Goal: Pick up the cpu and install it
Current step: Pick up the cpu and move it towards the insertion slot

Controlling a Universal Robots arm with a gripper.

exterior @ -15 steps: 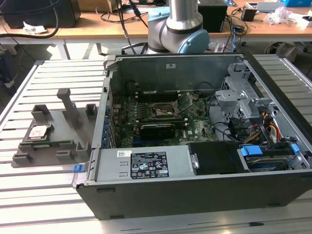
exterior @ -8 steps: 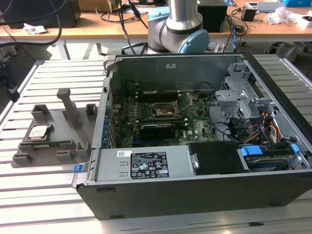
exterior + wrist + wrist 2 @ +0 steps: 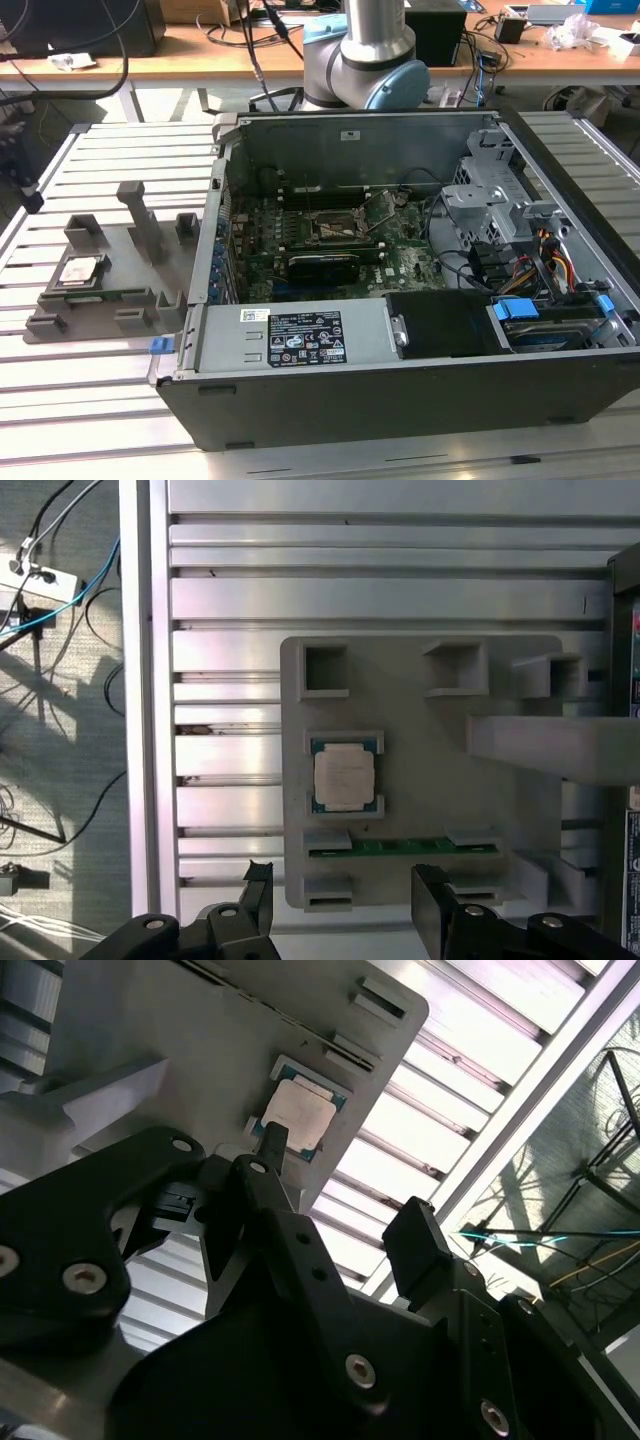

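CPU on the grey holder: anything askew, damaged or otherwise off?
Nothing stands out. In the first wrist view the cpu lies flat and square in its recess on the grey holder, silver top up, with no visible damage. The pincer is open and empty, not touching the cpu.

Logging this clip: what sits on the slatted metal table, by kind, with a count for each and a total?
cpu: 1
grey holder: 1
green circuit strip slotted in the holder: 1
open computer case: 1
Total: 4
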